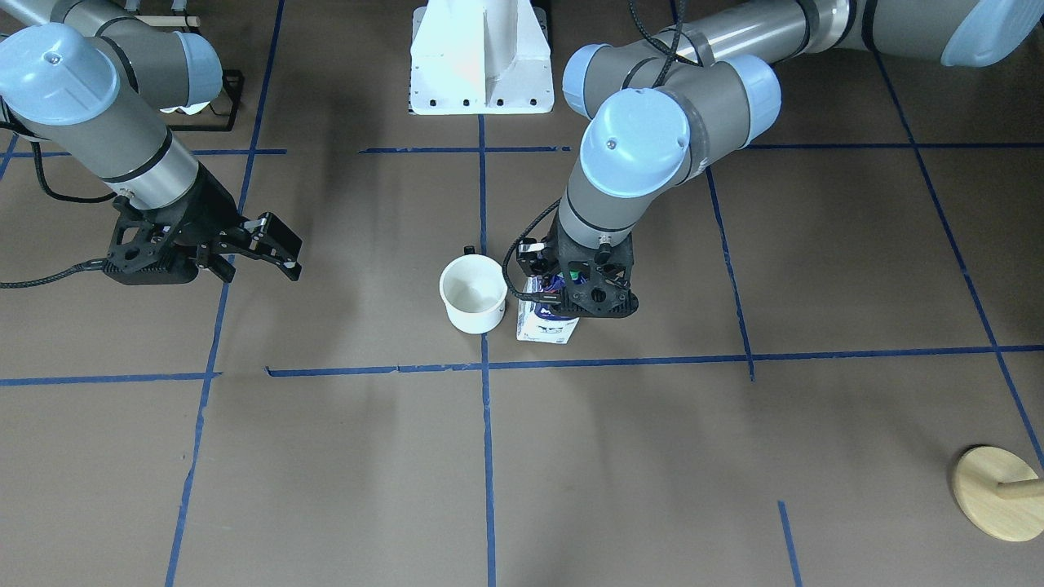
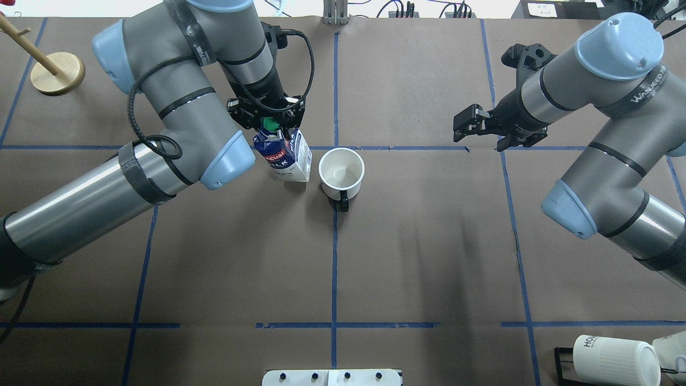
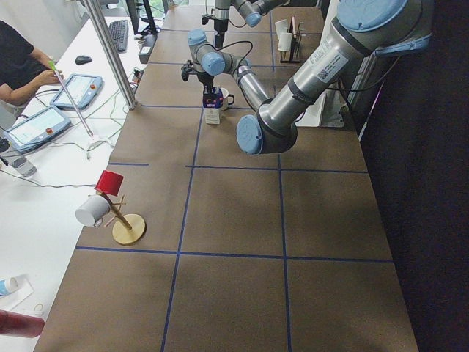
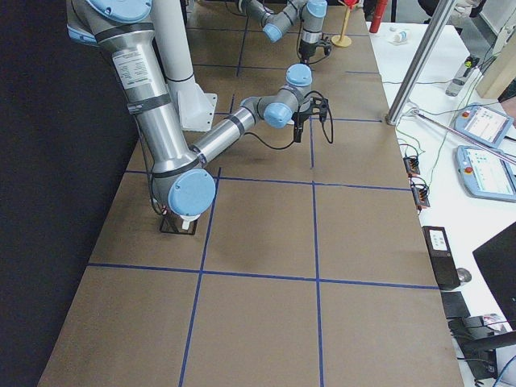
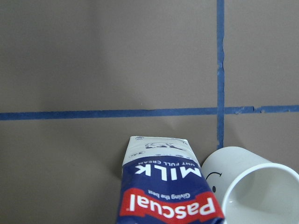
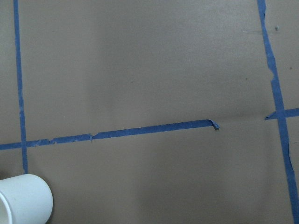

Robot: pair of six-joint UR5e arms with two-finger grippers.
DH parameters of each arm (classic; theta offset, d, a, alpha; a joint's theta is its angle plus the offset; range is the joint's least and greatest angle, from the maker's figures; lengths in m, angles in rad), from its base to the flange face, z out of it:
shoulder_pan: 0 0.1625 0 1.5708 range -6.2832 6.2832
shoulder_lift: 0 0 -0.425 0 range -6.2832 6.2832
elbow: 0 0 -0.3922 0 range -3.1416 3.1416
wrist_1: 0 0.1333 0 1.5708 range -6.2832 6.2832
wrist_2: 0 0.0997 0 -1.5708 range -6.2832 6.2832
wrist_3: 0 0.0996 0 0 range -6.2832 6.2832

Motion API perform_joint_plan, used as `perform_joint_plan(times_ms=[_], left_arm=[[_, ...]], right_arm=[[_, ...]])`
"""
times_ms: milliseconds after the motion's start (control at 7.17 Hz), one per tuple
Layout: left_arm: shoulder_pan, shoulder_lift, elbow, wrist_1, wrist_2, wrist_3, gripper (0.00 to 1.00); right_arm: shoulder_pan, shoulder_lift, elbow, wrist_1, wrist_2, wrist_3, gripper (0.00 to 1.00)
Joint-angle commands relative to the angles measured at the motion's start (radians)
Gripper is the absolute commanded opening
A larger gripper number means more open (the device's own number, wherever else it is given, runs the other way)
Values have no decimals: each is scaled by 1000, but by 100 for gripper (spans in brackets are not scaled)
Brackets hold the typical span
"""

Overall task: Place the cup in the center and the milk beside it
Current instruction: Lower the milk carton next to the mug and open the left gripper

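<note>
The white cup (image 2: pixel 341 170) stands upright on the central blue tape line, just on my side of the center crossing (image 2: pixel 335 148), its black handle towards me. It also shows in the front view (image 1: pixel 473 293), and its smiley shows in the left wrist view (image 5: pixel 212 177). The blue and white milk carton (image 2: pixel 286 158) stands upright right beside the cup on its left, but on its right in the front view (image 1: pixel 548 324). My left gripper (image 2: pixel 272 127) is shut on the carton's top, by the green cap. My right gripper (image 2: pixel 464 123) is open and empty, hovering well to the cup's right.
A wooden mug stand (image 2: pixel 56 72) is at the far left corner. A ribbed white mug (image 2: pixel 616 359) lies in a black rack at the near right. The robot's white base (image 1: pixel 481 57) is at the near middle edge.
</note>
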Motion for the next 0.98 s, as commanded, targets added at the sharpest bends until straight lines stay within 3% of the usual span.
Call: perform_joint_plan(times_ms=[0, 279, 558, 837], left_arm=[[8, 0, 3, -1, 1, -3, 69], [8, -1, 3, -1, 1, -3, 100], [6, -5, -7, 1, 1, -6, 100], [-124, 47, -186, 23, -1, -8, 100]], right_arm=[[-2, 1, -2, 0, 1, -7, 100], [-4, 2, -2, 0, 1, -6, 100], [-4, 5, -2, 0, 1, -4, 100], [1, -1, -1, 0, 7, -10, 100]])
